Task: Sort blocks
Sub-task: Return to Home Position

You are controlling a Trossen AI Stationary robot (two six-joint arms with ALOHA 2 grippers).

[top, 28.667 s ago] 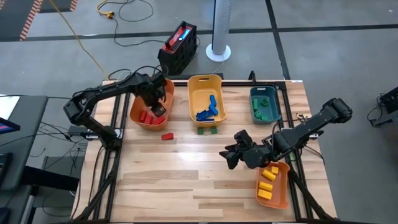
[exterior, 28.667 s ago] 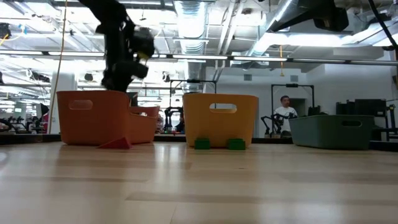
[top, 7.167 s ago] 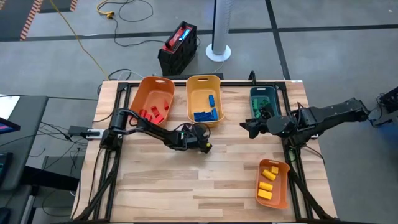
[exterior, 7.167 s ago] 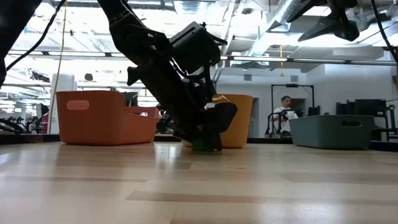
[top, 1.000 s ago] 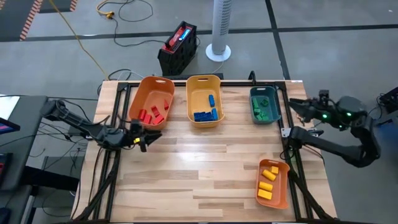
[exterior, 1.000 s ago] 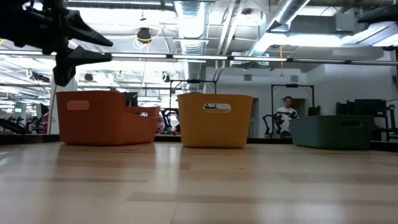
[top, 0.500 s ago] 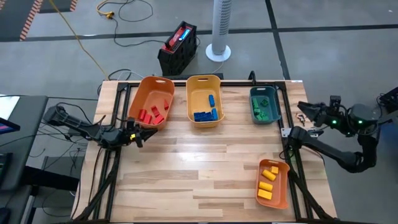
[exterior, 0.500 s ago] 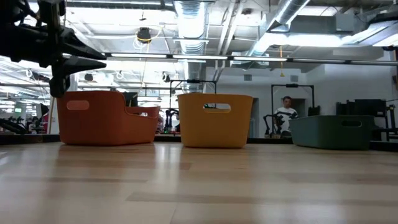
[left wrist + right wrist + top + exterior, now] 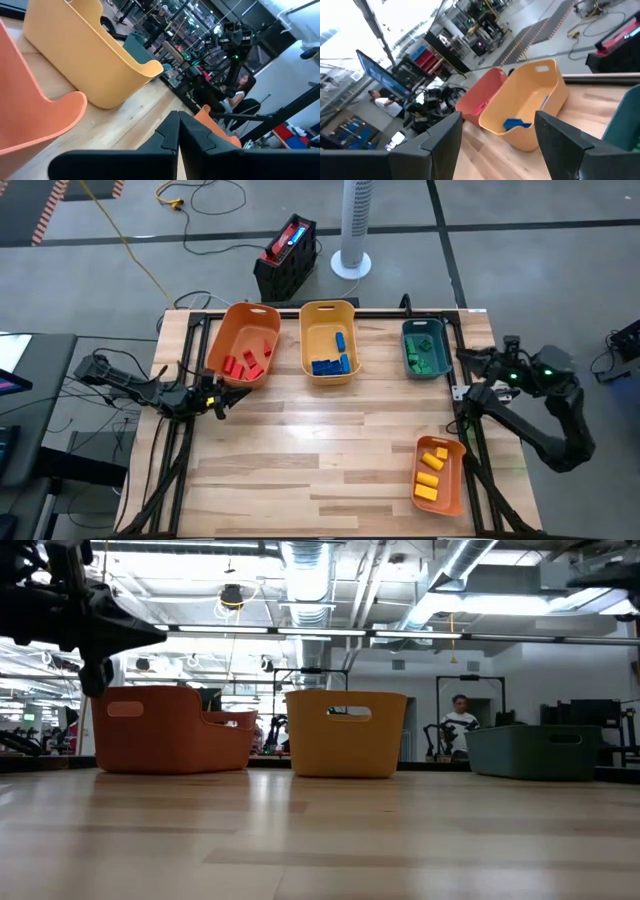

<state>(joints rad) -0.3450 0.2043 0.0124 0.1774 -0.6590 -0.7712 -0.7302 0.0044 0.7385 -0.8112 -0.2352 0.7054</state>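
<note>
Blocks [image 9: 330,365] all sit colour-sorted in bins [image 9: 330,304], prob. light, stiff, slick, so pinch across flat sides; left gripper [image 9: 218,402] at table [image 9: 330,450] edge closed, empty, right gripper [image 9: 470,358] part open, empty.

**Pale wooden table [image 9: 320,450] with dark frame rails, four bins standing on its top**
Seen from above, three bins line the far edge. An orange bin [image 9: 250,332] is at 11 o'clock, turned off square. A yellow bin [image 9: 322,330] is just beside it at 12, and a teal bin [image 9: 424,322] stands apart at 1 o'clock. An orange-yellow bin [image 9: 450,470] sits alone at 5 o'clock, near the right edge.
</note>
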